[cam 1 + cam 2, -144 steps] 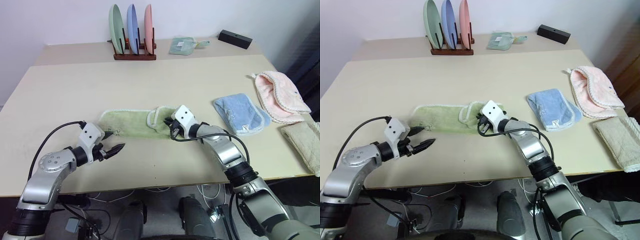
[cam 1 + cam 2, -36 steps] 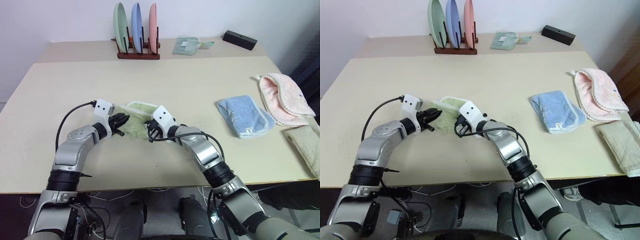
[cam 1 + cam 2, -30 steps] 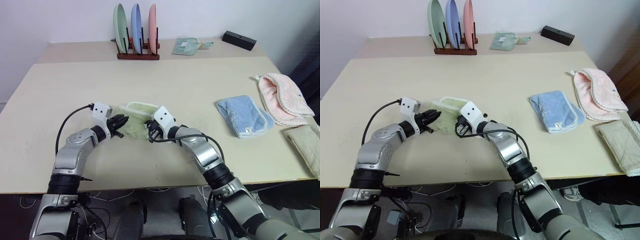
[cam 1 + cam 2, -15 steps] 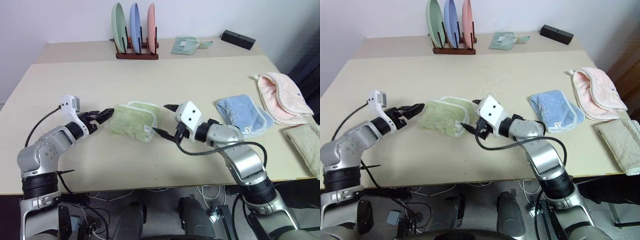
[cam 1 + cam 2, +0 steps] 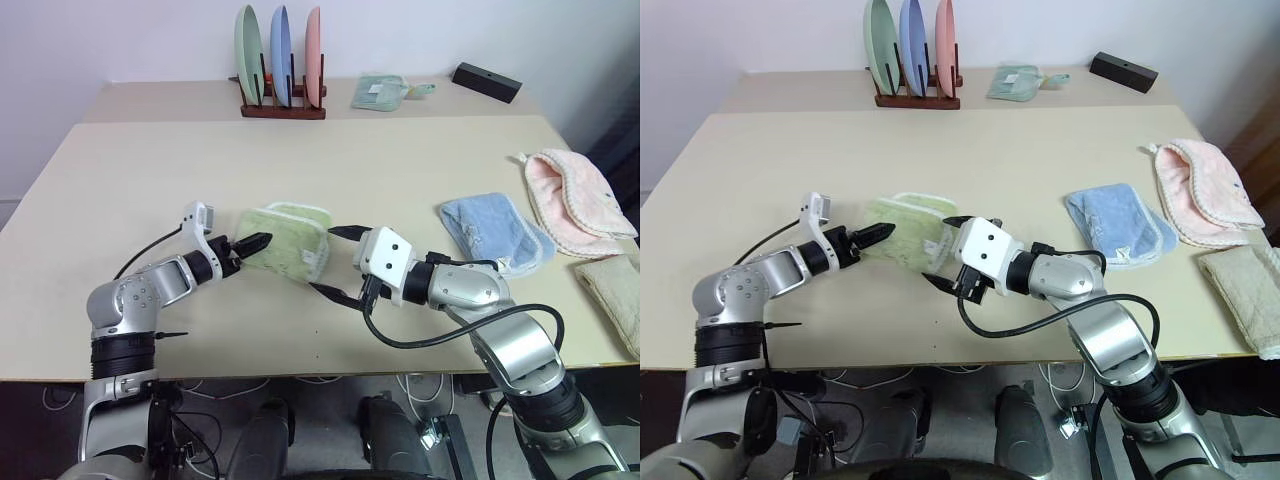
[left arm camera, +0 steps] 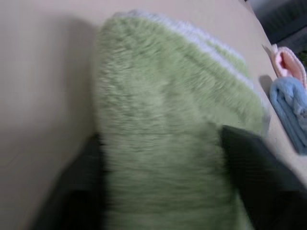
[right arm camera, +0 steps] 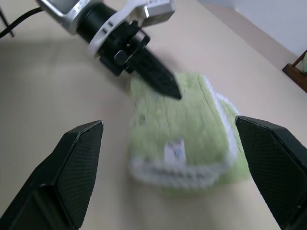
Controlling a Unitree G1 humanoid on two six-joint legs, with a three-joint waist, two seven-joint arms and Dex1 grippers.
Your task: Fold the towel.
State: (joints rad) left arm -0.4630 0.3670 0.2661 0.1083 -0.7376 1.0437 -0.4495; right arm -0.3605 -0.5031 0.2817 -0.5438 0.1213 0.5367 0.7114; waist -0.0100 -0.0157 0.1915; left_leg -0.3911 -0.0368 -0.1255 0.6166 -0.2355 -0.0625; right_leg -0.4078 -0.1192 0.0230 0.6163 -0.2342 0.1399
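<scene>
The light green towel point(image 5: 288, 240) lies folded into a small thick packet on the table, white edging along its far and right sides. My left gripper point(image 5: 255, 243) is at its left edge, and in the left wrist view its fingers point(image 6: 81, 191) stand apart with the towel point(image 6: 163, 143) between them. My right gripper point(image 5: 338, 263) hovers open just right of the towel and holds nothing. The right wrist view looks down on the towel point(image 7: 187, 124) and on the left gripper point(image 7: 158, 79).
A light blue folded towel point(image 5: 495, 232), a pink towel point(image 5: 575, 200) and a beige cloth point(image 5: 620, 310) lie to the right. A rack with three plates point(image 5: 283, 60), a small green cloth point(image 5: 378, 92) and a black box point(image 5: 486, 82) stand at the back.
A second ago both grippers were shut at the towel. Both then opened and drew away. Since half a second ago the left gripper has come back to the towel's left edge.
</scene>
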